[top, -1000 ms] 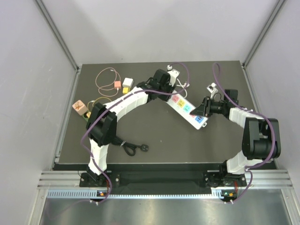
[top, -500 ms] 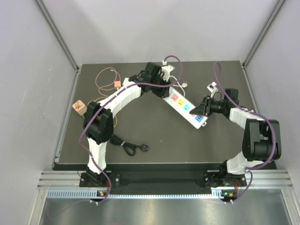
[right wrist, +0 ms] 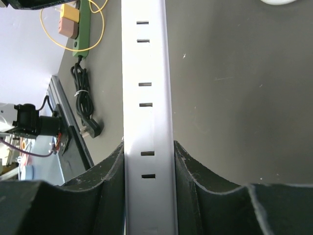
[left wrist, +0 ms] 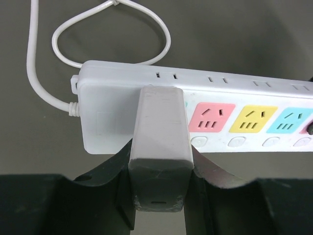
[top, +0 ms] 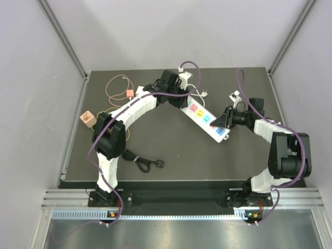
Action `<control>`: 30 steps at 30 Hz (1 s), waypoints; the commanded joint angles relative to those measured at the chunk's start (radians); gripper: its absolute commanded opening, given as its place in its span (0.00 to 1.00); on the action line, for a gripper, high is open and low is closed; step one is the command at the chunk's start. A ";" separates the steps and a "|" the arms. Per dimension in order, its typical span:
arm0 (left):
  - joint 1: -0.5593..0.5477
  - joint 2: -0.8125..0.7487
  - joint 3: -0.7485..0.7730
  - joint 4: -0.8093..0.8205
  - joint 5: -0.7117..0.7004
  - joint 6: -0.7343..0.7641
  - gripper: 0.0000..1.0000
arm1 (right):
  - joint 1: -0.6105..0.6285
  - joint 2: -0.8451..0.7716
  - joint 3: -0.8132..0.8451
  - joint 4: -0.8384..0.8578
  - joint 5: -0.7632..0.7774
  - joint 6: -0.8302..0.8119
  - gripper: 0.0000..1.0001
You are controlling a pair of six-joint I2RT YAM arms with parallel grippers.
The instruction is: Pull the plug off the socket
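The left gripper [left wrist: 159, 164] squeezes the white boxy plug [left wrist: 159, 117], which points straight ahead at the long white socket strip [left wrist: 244, 78], and the right gripper [right wrist: 149, 152] pinches the strip's far end.

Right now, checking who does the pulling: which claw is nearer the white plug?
Left. The left claw clamps the white plug; the right claw grips the power strip's opposite end.
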 commanded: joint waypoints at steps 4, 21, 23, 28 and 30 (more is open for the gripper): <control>-0.039 -0.150 0.033 0.028 -0.167 -0.042 0.00 | -0.025 -0.025 0.024 0.043 0.262 0.000 0.00; -0.028 -0.173 0.017 -0.067 -0.177 0.116 0.00 | -0.029 -0.025 0.022 0.047 0.263 -0.001 0.00; 0.001 -0.169 0.013 -0.058 -0.165 0.081 0.00 | -0.034 -0.025 0.020 0.049 0.255 0.000 0.00; 0.180 -0.176 -0.102 0.076 -0.030 -0.098 0.00 | -0.045 -0.027 0.017 0.056 0.242 0.008 0.00; 0.266 -0.169 -0.142 0.160 0.018 -0.161 0.00 | -0.049 -0.030 0.016 0.060 0.234 0.011 0.00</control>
